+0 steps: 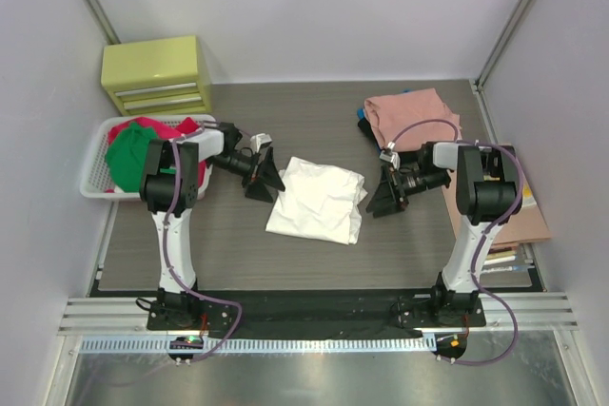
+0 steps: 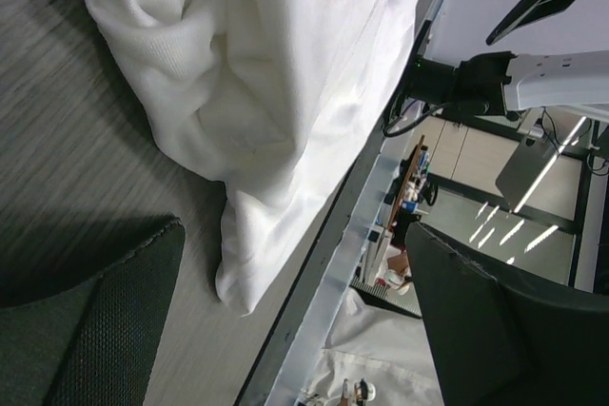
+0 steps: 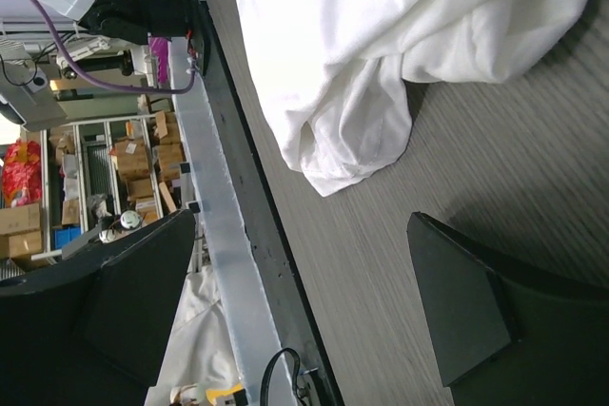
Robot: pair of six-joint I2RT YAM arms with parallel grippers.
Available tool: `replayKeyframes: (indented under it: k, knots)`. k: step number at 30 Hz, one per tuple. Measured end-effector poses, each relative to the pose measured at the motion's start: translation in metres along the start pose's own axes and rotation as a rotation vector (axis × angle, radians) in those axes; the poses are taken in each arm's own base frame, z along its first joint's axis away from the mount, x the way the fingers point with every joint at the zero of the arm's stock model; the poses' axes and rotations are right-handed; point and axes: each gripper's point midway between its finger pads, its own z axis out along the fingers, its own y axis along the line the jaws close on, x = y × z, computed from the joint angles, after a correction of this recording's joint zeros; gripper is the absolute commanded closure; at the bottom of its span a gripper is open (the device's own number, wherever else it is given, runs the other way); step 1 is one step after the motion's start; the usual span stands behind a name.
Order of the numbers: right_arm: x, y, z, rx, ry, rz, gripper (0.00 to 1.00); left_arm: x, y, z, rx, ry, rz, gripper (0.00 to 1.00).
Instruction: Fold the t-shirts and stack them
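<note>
Lying in the middle of the bench (image 1: 238, 244), the white t-shirt (image 1: 317, 200) is folded into a rough, slightly wrinkled square, with its plain side up and no print showing from above. The left fingers (image 1: 265, 183) hover just beside its left edge and the right fingers (image 1: 383, 197) just beside its right edge. Both pairs point inward toward the cloth, and each stands wide apart with nothing between them. In the left wrist view the white t-shirt (image 2: 276, 92) fills the upper part of the picture. A rounded fold of it hangs down between the two dark fingers but touches neither. In the right wrist view the same cloth (image 3: 400, 35) spreads across the top, and one corner of it reaches down toward the gap between the fingers without meeting them. A white slotted basket (image 1: 92, 173) stands at the left edge of the bench, behind the left arm. It holds a red t-shirt (image 1: 143, 126) and a green t-shirt (image 1: 128, 159) heaped together. A salmon-pink t-shirt (image 1: 411, 113) lies flat at the back right, well apart from the white one. A yellow drawer unit (image 1: 157, 73) stands in the back left corner, just behind the basket.
</note>
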Motion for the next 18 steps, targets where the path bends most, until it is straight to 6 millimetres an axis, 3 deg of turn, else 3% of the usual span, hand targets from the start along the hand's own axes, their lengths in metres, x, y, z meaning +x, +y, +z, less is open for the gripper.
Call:
replayKeyframes:
  k: [8, 13, 18]
  knots:
    - [-0.014, -0.013, 0.002, -0.019, 0.008, 0.021, 0.00, 0.000, 0.001, 0.000, -0.010, -0.004, -0.013, 0.00]
    - [-0.016, -0.013, 0.006, -0.020, -0.016, 0.044, 0.00, 0.011, 0.004, -0.004, -0.071, -0.029, -0.021, 0.00]
    - [-0.018, -0.010, 0.015, 0.113, -0.040, -0.036, 0.00, 0.003, 0.010, -0.012, -0.185, -0.083, 0.009, 0.00]
